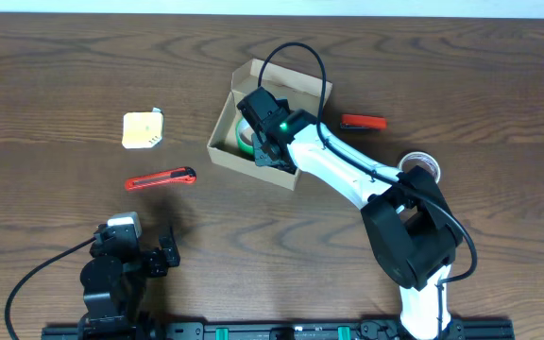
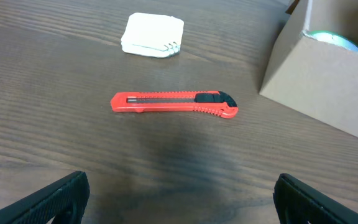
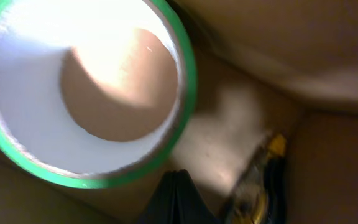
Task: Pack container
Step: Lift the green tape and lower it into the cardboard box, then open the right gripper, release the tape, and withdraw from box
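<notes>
The container [image 1: 221, 128] is an open tan cardboard box at the table's middle back. A green tape roll [image 1: 244, 139] with a white core lies inside it. My right gripper [image 1: 263, 154] reaches down into the box, its fingers [image 3: 179, 190] pressed together and empty just beside the roll [image 3: 86, 93]. A black and yellow object [image 3: 261, 180] lies on the box floor [image 3: 241, 118] next to the fingers. My left gripper [image 2: 182, 202] is open and empty, low over the table at the front left [image 1: 142, 257], facing the red box cutter.
A red box cutter [image 1: 161, 178] lies left of the box, also in the left wrist view [image 2: 174, 103]. A pale yellow notepad [image 1: 143, 130] sits behind it [image 2: 153, 35]. A red stapler [image 1: 362, 122] and a white tape roll [image 1: 421, 164] lie right of the box.
</notes>
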Robot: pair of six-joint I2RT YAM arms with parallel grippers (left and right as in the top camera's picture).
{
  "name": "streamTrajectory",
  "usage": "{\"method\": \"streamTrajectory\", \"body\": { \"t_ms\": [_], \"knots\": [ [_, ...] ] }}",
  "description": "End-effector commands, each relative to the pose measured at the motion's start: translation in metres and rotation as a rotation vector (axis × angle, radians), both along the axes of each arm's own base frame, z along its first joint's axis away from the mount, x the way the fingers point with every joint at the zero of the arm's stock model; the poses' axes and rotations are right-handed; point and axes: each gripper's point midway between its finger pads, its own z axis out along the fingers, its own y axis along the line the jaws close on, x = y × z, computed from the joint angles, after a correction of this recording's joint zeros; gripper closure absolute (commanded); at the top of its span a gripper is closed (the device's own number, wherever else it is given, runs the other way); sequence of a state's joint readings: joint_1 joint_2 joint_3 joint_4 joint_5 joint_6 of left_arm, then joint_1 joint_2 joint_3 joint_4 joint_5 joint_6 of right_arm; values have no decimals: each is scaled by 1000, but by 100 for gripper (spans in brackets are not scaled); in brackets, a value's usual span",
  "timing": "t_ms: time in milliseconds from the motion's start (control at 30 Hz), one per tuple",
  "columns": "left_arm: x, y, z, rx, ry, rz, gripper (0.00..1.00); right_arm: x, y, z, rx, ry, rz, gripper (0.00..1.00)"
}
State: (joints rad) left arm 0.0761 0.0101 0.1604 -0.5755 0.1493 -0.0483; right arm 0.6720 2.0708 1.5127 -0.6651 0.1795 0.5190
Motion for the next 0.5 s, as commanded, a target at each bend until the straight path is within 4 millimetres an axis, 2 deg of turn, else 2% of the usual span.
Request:
{"method": "streamTrajectory", "body": {
  "t_ms": [0,467],
  "knots": [
    [0,2,-2,13,1,5,5,-1,2,-4,5,-21,6,99],
    [0,2,-2,13,1,5,4,19,19,6,75,-116,15,99]
  ]
}}
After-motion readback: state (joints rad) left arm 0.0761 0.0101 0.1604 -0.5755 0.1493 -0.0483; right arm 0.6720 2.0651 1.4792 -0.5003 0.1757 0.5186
